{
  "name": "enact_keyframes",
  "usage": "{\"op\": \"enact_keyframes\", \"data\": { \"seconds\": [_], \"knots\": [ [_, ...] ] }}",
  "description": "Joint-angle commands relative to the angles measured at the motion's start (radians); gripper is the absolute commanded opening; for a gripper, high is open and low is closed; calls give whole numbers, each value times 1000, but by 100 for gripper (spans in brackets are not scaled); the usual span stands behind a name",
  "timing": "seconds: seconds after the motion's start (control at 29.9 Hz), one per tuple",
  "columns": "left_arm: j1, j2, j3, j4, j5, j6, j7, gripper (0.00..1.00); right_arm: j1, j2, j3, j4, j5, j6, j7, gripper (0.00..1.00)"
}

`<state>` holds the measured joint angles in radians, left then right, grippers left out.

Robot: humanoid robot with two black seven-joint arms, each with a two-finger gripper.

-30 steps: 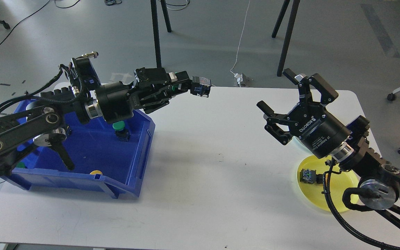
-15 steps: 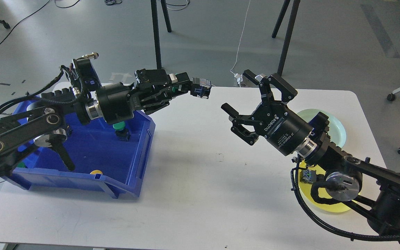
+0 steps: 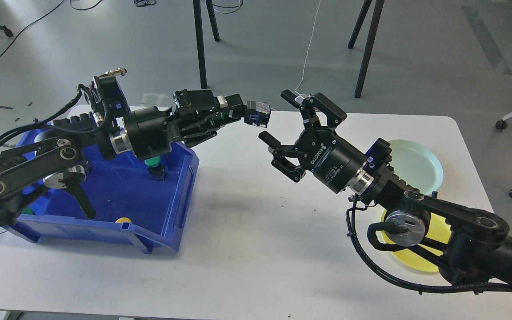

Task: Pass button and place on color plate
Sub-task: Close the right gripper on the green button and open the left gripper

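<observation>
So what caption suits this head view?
Left gripper offers a button to the open right gripper above the table.

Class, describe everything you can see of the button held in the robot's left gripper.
The button is a small blocky part, black and blue with a pale, partly reddish top face, apparently plastic. It is clamped at the tip of the left gripper, lifted clear above the white table and pointing toward the open right gripper, which does not touch it. Finer detail is too small to tell.

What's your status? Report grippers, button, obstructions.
Left gripper shut on button, held above table. Right gripper open beside it, apart. Gap between them unobstructed.
</observation>
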<state>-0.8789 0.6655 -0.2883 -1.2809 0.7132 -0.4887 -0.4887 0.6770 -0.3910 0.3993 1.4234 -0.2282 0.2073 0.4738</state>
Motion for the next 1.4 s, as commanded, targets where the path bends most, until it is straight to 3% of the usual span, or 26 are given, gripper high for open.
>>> {"op": "enact_keyframes", "data": {
  "seconds": [0.0,0.4,0.8,1.07,1.37],
  "knots": [
    [0,0,0,0,0,0,0,11,18,4,-8,-6,1,0,0,89],
    [0,0,0,0,-1,0,0,12,42,4,-36,-21,20,0,-35,63],
    [0,0,0,0,0,0,0,12,70,35,-37,-31,20,0,-37,56],
    [0,0,0,2,0,0,0,12,70,40,-37,-34,20,1,-37,27],
    [0,0,0,2,12,0,0,16,69,38,-39,-34,21,1,-38,12]
  ]
}}
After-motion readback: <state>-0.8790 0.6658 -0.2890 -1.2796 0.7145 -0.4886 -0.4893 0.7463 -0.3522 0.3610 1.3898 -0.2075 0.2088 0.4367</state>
